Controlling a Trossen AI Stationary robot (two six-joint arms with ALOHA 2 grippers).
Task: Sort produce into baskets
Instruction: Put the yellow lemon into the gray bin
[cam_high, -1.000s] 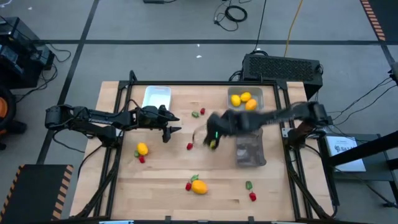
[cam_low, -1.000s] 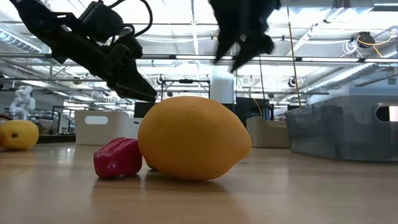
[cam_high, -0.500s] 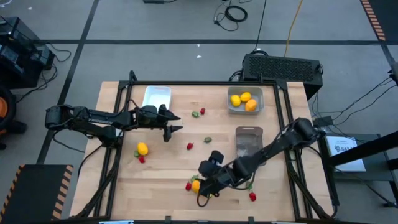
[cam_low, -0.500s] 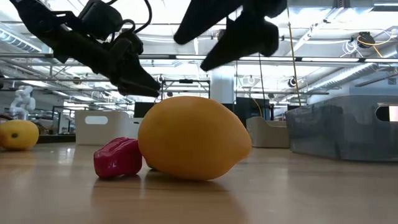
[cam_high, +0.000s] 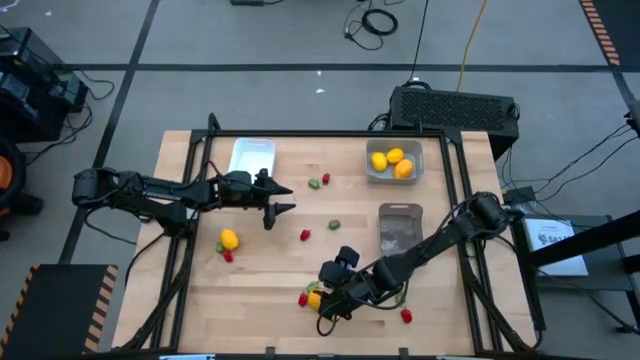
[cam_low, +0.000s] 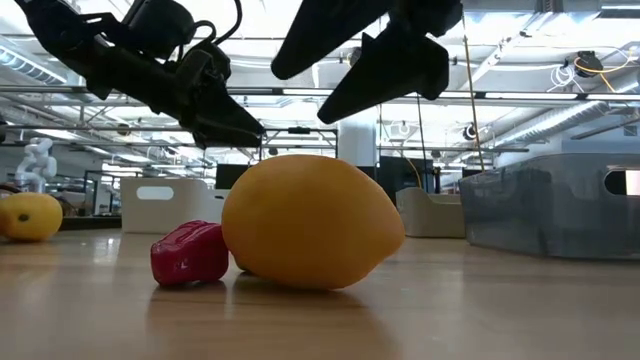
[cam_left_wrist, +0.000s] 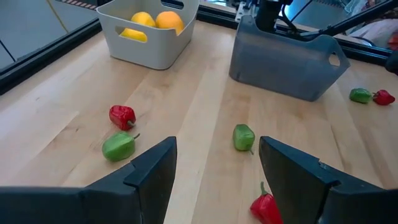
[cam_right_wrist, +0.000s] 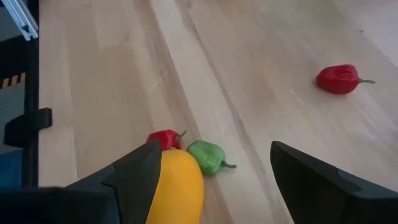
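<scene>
The right gripper hangs spread just above a smooth yellow lemon near the counter's front edge, its jaws straddling the fruit without touching it. Against that lemon sit one glossy red piece and one small green piece; another red piece lies well apart on bare wood.

The left gripper hovers with its jaws parted and holding nothing, over open counter near the middle. Ahead of it lie two green pieces and two red ones, loosely scattered with free wood between them.

Farther out stand three baskets: a white one beside the left arm, a pale grey one holding two lemons and an orange, and a darker, translucent grey one beside the right arm. One more lemon lies with a red piece below the left arm. A green and red pair rests beyond the right gripper, near the front edge.
</scene>
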